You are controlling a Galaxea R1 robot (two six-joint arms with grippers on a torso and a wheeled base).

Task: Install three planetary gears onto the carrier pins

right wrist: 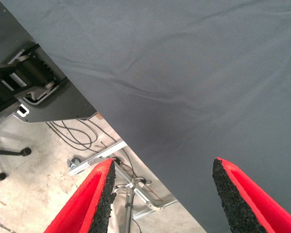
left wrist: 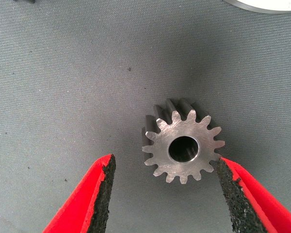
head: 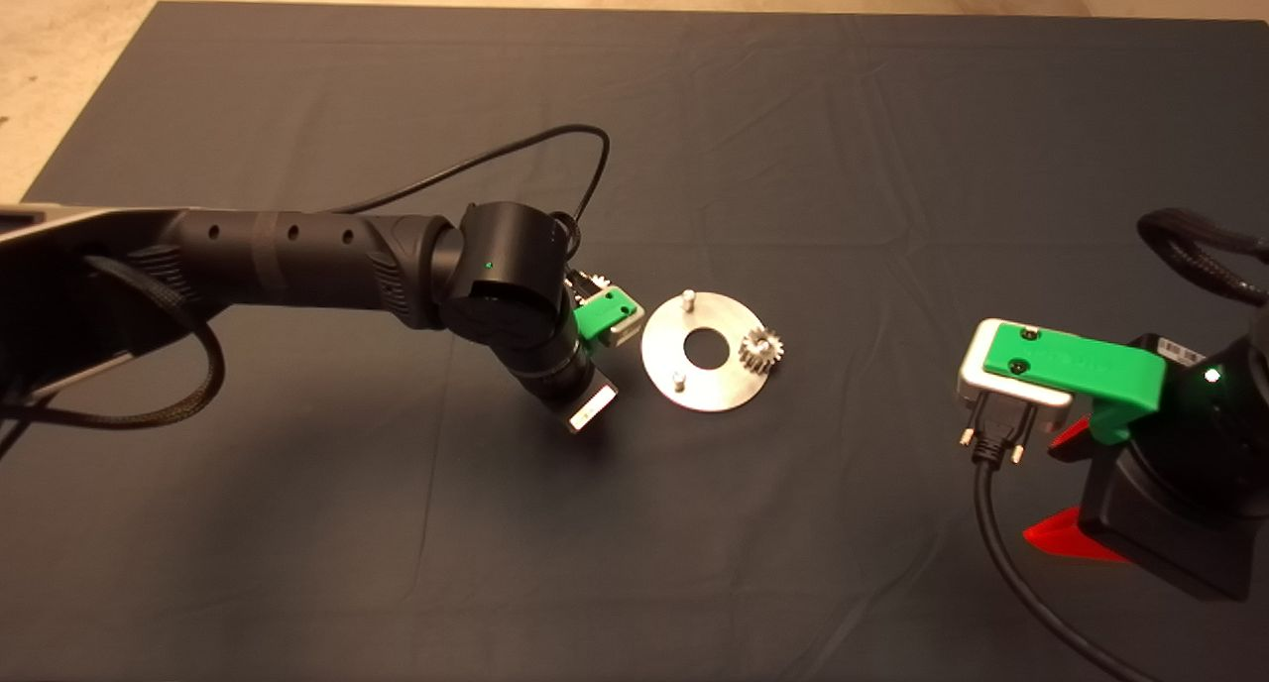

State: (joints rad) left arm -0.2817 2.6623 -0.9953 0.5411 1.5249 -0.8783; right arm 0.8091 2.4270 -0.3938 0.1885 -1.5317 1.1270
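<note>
Dark mat (head: 694, 523) bears disc (head: 664, 365); pale floor (head: 59, 77) beyond

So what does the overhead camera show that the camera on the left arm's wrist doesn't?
Only the overhead view shows the whole disc, one gear already on a pin, two bare pins, and the right hand parked at the lower right. Only the left wrist view shows a loose gear lying flat on the mat between the left hand's open red fingers; overhead, the arm hides it. Both show the dark mat and part of the disc.
</note>
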